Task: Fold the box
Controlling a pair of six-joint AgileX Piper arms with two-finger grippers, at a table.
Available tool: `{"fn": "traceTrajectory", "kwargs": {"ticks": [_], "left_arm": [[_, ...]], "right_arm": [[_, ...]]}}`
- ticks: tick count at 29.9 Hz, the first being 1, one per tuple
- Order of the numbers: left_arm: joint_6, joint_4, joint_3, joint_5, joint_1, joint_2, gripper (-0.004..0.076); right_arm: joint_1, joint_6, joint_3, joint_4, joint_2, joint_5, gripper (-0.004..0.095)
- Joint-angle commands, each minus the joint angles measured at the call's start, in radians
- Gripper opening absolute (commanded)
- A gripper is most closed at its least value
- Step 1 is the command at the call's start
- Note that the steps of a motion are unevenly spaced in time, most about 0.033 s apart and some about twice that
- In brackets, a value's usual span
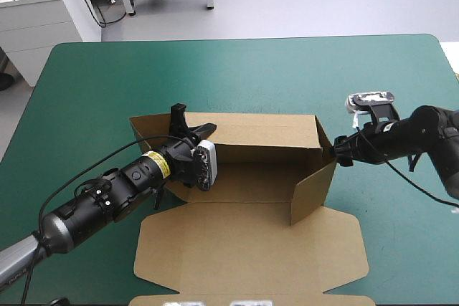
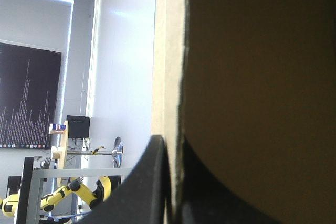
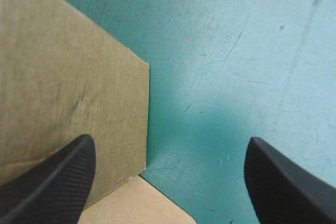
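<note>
The brown box [image 1: 258, 180] lies mid-table with its long far wall [image 1: 265, 130] and its right end wall [image 1: 313, 191] raised, and the lid [image 1: 251, 249] flat toward the near edge. My left gripper [image 1: 192, 128] is at the far wall's left end. In the left wrist view the board's pale edge [image 2: 168, 66] runs between the fingers [image 2: 142, 187], which are shut on it. My right gripper [image 1: 337, 150] sits just outside the box's right far corner. It is open [image 3: 169, 142], with the box wall [image 3: 63, 77] beside one finger and bare cover between the two.
The teal-green cover [image 1: 215, 77] lies bare beyond the box and to its right [image 3: 236, 51]. The lid's front flap [image 1: 251, 299] reaches the near table edge. A paler board flap [image 3: 142, 203] lies flat under the right gripper.
</note>
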Motion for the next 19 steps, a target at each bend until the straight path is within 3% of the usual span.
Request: {"fn": "traceTrajectory", "kwargs": {"ticks": [1,6,19], "left_arm": [[-0.008,-0.015,-0.016,-0.019,-0.007,-0.017,-0.0008],[-0.008,-0.015,-0.016,-0.019,-0.007,-0.017,-0.0008],[-0.006,-0.015,-0.016,-0.019,-0.007,-0.017,-0.0008]], "right_arm": [[-0.006,-0.079,0.012,0.035,-0.077,-0.052,0.0715],[-0.006,-0.178,0.044,0.111,-0.114,-0.054,0.0715],[-0.006,-0.323,0.046,0.249,-0.115,0.109,0.0715]]}}
